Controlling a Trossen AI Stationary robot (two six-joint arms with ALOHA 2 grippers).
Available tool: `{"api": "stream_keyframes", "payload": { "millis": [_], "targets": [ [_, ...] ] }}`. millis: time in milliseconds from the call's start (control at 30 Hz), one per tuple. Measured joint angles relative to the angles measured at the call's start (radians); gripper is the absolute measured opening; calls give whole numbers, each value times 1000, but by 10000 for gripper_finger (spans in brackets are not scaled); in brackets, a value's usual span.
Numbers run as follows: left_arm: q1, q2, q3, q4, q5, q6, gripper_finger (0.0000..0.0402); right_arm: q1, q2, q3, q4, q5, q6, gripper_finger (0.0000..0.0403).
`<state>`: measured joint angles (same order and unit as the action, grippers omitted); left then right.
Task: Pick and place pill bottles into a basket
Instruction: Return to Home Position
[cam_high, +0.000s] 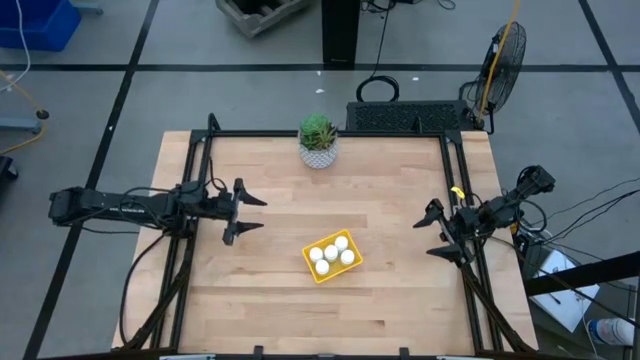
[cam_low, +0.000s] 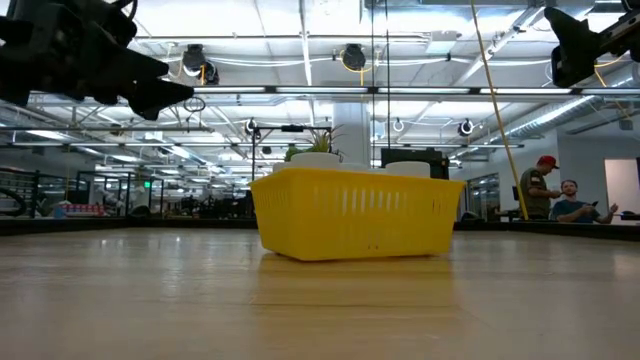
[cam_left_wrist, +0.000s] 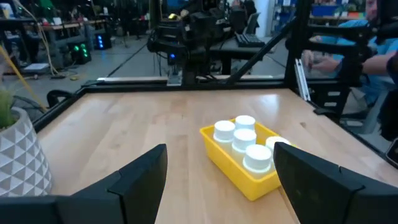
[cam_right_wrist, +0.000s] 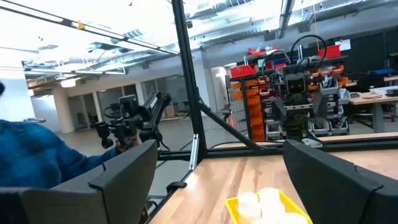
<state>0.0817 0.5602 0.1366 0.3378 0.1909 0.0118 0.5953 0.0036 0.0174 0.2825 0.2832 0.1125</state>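
The bright-yellow basket (cam_high: 332, 256) stands on the table a little right of its middle. Several white pill bottles (cam_high: 334, 252) stand upright inside it, caps up; they also show in the left wrist view (cam_left_wrist: 244, 142). My left gripper (cam_high: 250, 214) is open and empty above the table's left part, pointing toward the basket. My right gripper (cam_high: 436, 234) is open and empty near the table's right edge. In the low view the basket (cam_low: 355, 212) sits on the wood with both arms high above it.
A white patterned plant pot (cam_high: 319, 142) with a green plant stands at the table's far edge, near the middle. A black frame (cam_high: 330, 134) runs along the table's sides. People sit beyond the table (cam_low: 555, 190).
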Motion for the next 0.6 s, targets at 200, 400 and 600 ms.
{"api": "stream_keyframes", "payload": {
  "millis": [200,400,600],
  "targets": [
    [22,0,-68,91,19,-19,294,0,0,-1,0,3,-1,338],
    [45,-19,-108,107,26,-41,294,0,0,-2,-14,38,-1,338],
    [64,-78,-127,74,98,-44,294,0,2,-2,-70,61,33,338]
  ]
}}
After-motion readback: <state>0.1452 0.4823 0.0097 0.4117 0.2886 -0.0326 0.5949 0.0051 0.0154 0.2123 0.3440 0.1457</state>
